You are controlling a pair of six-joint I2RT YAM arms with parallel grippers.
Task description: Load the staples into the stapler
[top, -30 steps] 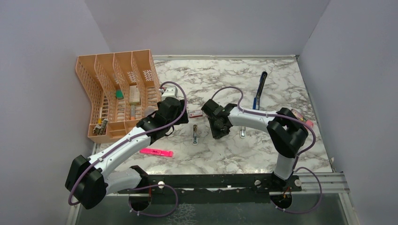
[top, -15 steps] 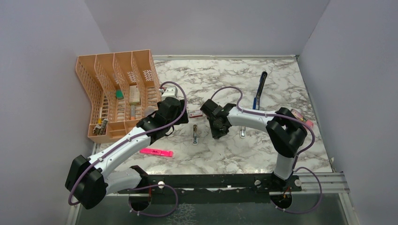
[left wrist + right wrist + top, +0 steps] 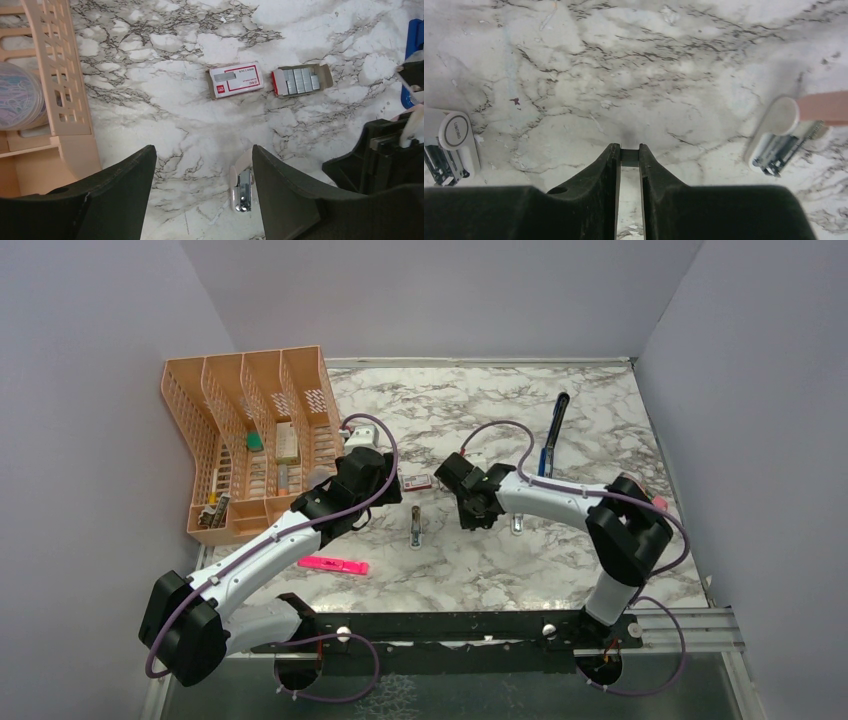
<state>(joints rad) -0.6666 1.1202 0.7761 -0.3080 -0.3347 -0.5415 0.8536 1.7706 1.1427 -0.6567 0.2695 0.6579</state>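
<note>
The red-and-white staple box [image 3: 236, 80] lies on the marble next to its open tray of silvery staples [image 3: 301, 80]; the box also shows in the top view [image 3: 418, 480]. My right gripper [image 3: 629, 151] [image 3: 472, 502] is shut on a small grey strip of staples [image 3: 629, 156], held just above the table right of the box. My left gripper [image 3: 202, 152] [image 3: 372, 480] is open and empty, hovering left of the box. The slim blue stapler [image 3: 552, 432] lies at the back right, beyond the right gripper.
A peach desk organiser [image 3: 245, 440] stands at the left. A pink highlighter [image 3: 333, 565] lies near the front. A white capsule-shaped piece [image 3: 242, 189] [image 3: 454, 145] lies under the left gripper's right finger. Another white piece with a peach-pink part [image 3: 789, 125] lies right of the right gripper.
My right gripper has moved a little to the right, away from the staple box, and its elbow swung right. The left arm has not moved.
</note>
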